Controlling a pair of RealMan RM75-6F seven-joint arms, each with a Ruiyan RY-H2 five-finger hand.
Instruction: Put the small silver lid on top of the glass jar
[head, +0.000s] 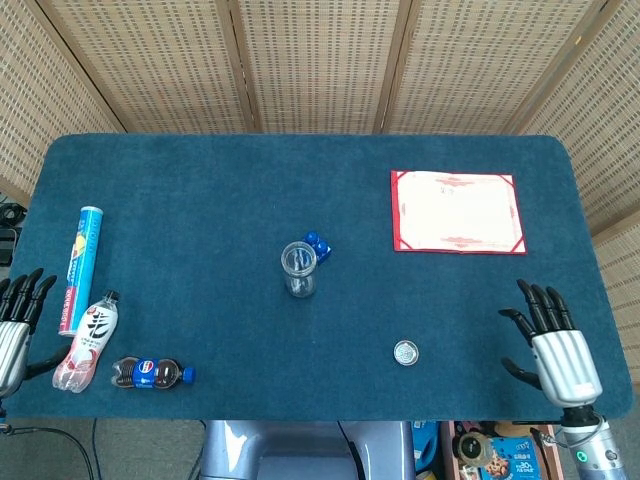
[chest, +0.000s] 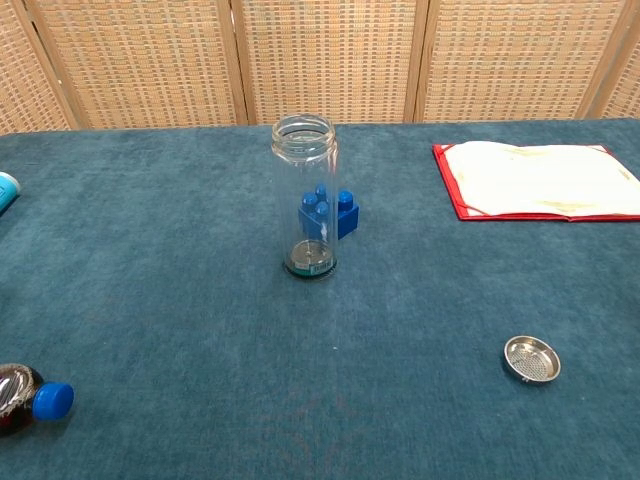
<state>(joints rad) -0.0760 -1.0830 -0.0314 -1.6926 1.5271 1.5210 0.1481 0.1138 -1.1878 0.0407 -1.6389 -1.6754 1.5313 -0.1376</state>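
The tall glass jar (head: 298, 269) (chest: 308, 200) stands upright and uncovered at the table's middle. The small silver lid (head: 405, 352) (chest: 531, 358) lies flat on the blue cloth, to the front right of the jar. My right hand (head: 553, 350) hovers at the table's front right corner, fingers spread and empty, some way right of the lid. My left hand (head: 14, 325) sits at the front left edge, fingers apart and holding nothing. Neither hand shows in the chest view.
A blue toy brick (head: 318, 244) (chest: 330, 212) sits just behind the jar. A red folder (head: 457, 211) (chest: 545, 178) lies at the back right. At the left lie a tube (head: 79, 266), a white bottle (head: 88, 341) and a cola bottle (head: 152, 373).
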